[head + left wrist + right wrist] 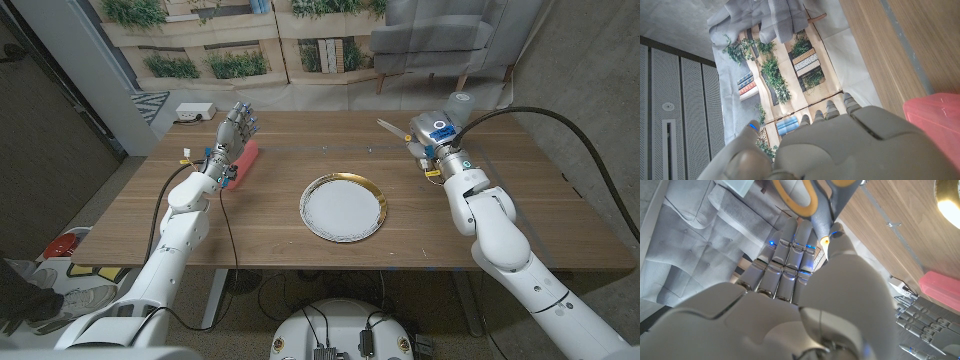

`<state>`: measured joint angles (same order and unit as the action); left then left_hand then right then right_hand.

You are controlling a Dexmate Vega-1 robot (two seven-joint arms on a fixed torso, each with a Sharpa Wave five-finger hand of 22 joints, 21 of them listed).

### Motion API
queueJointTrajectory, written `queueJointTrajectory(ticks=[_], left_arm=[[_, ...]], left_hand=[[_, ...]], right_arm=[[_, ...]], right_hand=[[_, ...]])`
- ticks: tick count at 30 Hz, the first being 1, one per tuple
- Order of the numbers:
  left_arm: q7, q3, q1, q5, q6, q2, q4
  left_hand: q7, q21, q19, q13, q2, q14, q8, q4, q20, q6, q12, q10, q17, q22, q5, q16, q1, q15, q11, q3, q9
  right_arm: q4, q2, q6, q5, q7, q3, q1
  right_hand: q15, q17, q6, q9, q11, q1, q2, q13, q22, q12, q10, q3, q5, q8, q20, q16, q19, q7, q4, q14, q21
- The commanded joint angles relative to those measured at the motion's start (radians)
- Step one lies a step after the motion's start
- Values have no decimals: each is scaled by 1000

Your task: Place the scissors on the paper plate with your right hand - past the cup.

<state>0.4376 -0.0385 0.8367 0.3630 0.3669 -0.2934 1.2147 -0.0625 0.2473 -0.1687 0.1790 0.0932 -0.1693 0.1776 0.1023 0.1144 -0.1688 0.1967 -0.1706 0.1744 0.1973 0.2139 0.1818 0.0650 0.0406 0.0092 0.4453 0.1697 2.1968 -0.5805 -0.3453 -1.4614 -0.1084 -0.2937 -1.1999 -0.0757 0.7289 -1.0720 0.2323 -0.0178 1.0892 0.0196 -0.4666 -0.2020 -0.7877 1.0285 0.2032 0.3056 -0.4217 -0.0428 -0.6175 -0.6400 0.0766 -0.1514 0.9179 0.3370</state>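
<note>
A wooden table (270,255) stands on a pale floor before a backdrop (250,40) printed with wooden planters and greenery. A grey armchair (450,35) sits beyond the table's far right corner; a white power strip (194,112) lies on its far left corner.

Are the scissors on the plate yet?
No. The right hand holds the scissors above the table's far side; the paper plate sits bare.

White glossy arms, black cables; grey hands, blue finger lights.
</note>
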Motion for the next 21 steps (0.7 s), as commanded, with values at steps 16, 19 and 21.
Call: queueJointTrajectory(ticks=[16,19,21], left_arm=[[4,1,-15,-1,7,1,-22],[6,2,-17,0,6,1,-26],[6,2,-19,0,7,1,-29]], left_hand=[[0,-5,-59,3,5,-138,4,2,6,-11,3,-99,4,6,7,2,-1,5,4,-4,3],[0,-5,-59,3,5,-138,4,2,5,-11,3,-100,4,6,7,2,-1,4,-3,-4,3],[1,-6,-59,3,5,-139,4,2,5,-11,2,-102,4,6,7,2,0,5,1,-4,3]], right_arm=[[32,-8,94,16,38,-14,8],[34,-9,105,18,37,-17,10],[35,-9,112,15,36,-20,13]], right_hand=[[-72,6,-44,181,-2,87,84,-3,-2,-6,6,16,1,-48,0,9,-3,-15,15,52,14],[-74,6,-45,181,0,87,84,-5,-2,-7,4,17,1,-48,0,11,-3,-13,15,53,14],[-73,9,-43,182,0,87,85,-5,-2,-6,3,16,1,-47,0,9,-2,-14,15,51,14]])
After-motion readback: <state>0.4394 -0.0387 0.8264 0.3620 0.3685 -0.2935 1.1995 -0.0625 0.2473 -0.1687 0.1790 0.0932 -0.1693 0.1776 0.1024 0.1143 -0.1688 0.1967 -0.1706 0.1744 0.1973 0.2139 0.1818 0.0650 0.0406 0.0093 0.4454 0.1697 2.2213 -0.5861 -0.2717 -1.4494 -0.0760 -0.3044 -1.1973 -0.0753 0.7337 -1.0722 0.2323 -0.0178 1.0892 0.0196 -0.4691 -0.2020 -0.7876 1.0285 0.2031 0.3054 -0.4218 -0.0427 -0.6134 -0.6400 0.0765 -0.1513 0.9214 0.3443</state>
